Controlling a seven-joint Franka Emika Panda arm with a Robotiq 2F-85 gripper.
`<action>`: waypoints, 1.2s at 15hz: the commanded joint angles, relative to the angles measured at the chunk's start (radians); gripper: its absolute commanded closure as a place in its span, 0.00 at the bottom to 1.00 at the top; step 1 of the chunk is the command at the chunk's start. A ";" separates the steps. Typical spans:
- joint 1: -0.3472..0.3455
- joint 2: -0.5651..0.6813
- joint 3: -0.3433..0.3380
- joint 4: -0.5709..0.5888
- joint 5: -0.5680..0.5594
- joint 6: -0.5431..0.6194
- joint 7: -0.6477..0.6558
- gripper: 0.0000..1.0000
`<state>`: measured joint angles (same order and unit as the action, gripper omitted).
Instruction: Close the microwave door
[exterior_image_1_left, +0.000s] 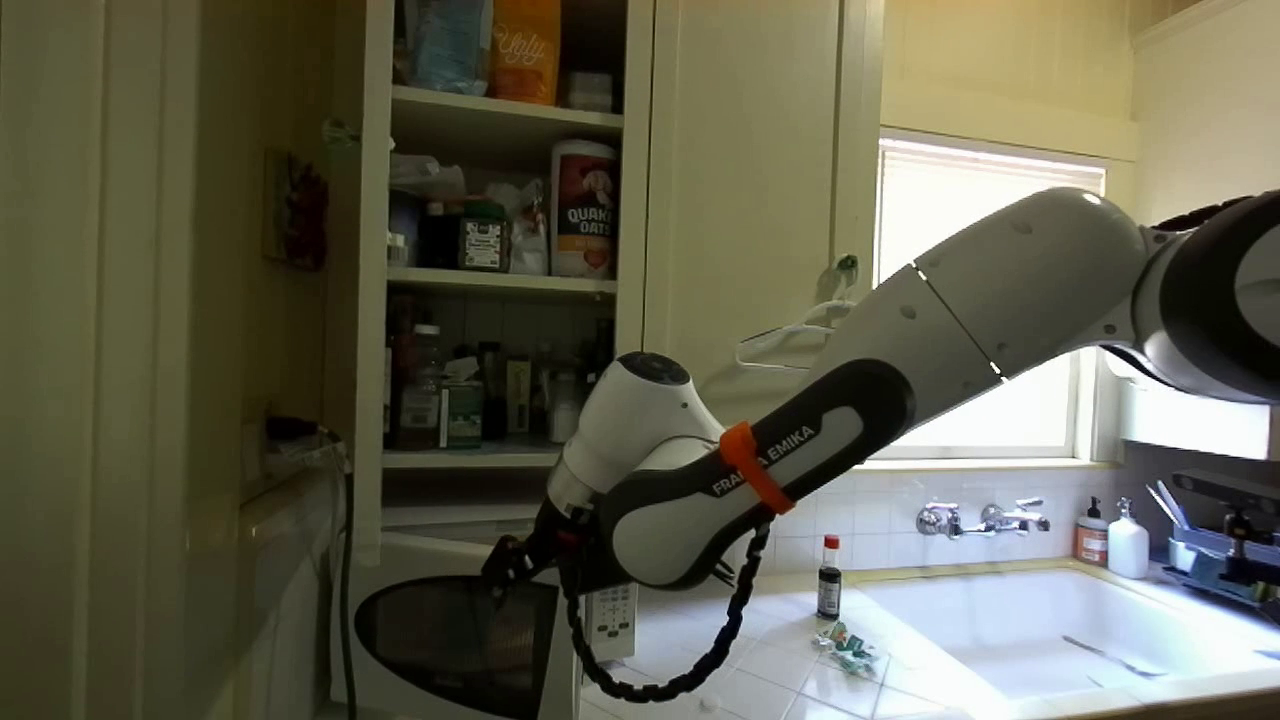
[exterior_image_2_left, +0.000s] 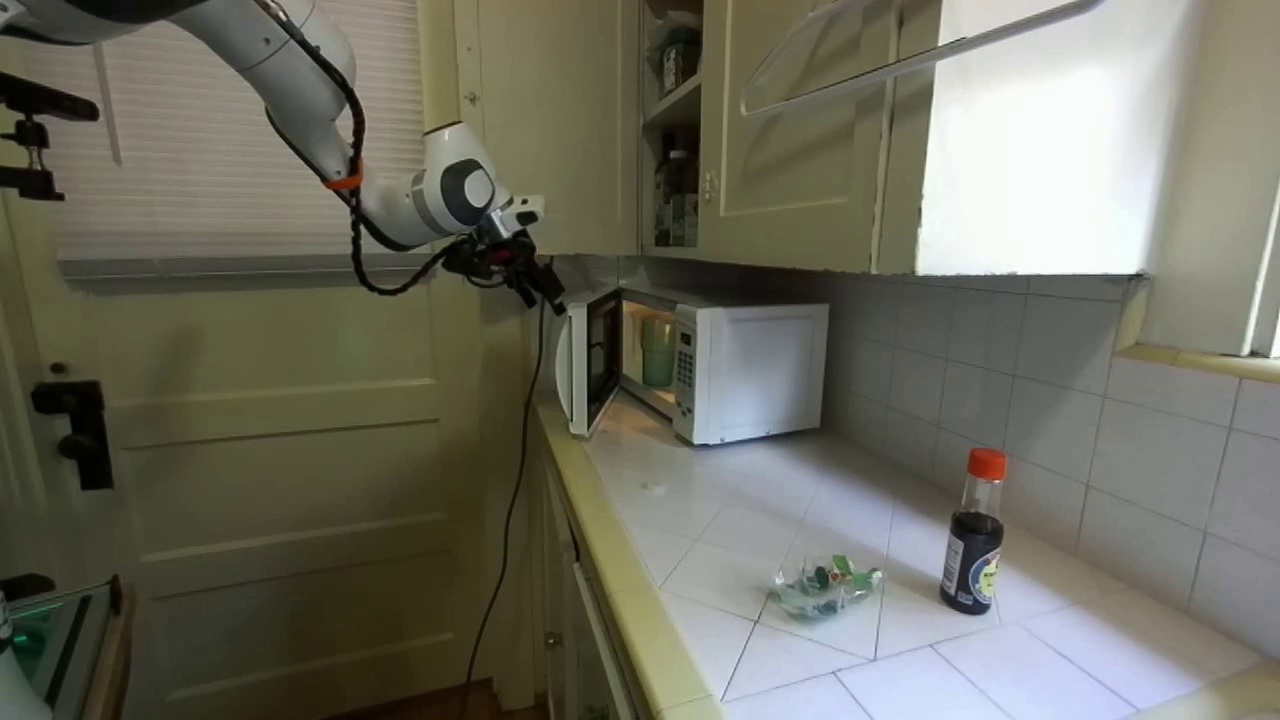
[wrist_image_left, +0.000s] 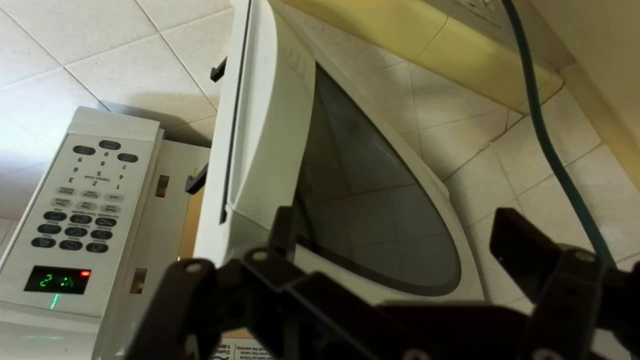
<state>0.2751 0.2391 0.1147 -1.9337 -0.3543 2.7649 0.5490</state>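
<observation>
1. One microwave door (exterior_image_2_left: 592, 362) is seen ajar, swung outward from the microwave (exterior_image_2_left: 760, 370), near the front edge of the white tiled counter (exterior_image_2_left: 680, 520).
2. Its dark window (wrist_image_left: 375, 210) is framed in white; two black latch hooks (wrist_image_left: 197, 180) are borne on its free edge, which is parted by a gap from the button panel (wrist_image_left: 82, 215).
3. On that panel a small display (wrist_image_left: 57, 281) is lit with green characters, too blurred to be read with certainty.
4. Within the microwave, which is lit in a warm tone, a greenish cup (exterior_image_2_left: 657, 352) is seen.
5. The gripper (wrist_image_left: 395, 231) is held near the door's upper edge, slanted downward; its fingers (wrist_image_left: 522, 250) are spread wide apart. Whether the door is touched by them cannot be told.
6. The arm (exterior_image_1_left: 870, 400) is extended through an exterior view, and part of the microwave is hidden behind it.
7. Farther along the counter, a red-capped bottle (exterior_image_2_left: 975, 540) is stood upright, well apart from the microwave; crumpled clear packaging (exterior_image_2_left: 825, 590) with green parts is laid near it.
8. Above the microwave, cupboard shelves (exterior_image_1_left: 505, 284) are stocked with goods, among which an orange bag (exterior_image_1_left: 526, 60) and an oats canister (exterior_image_1_left: 583, 215) are recognised.
9. Past the bottle a white sink (exterior_image_1_left: 1050, 590) is set into the counter, and a faucet (exterior_image_1_left: 985, 520) is mounted over it.
</observation>
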 joint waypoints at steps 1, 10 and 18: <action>-0.006 0.115 -0.005 0.112 0.012 0.060 -0.003 0.00; 0.086 0.387 -0.186 0.450 -0.079 0.044 0.211 0.00; 0.190 0.575 -0.380 0.743 -0.036 -0.076 0.221 0.00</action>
<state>0.4584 0.7156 -0.2468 -1.3383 -0.3963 2.7516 0.7725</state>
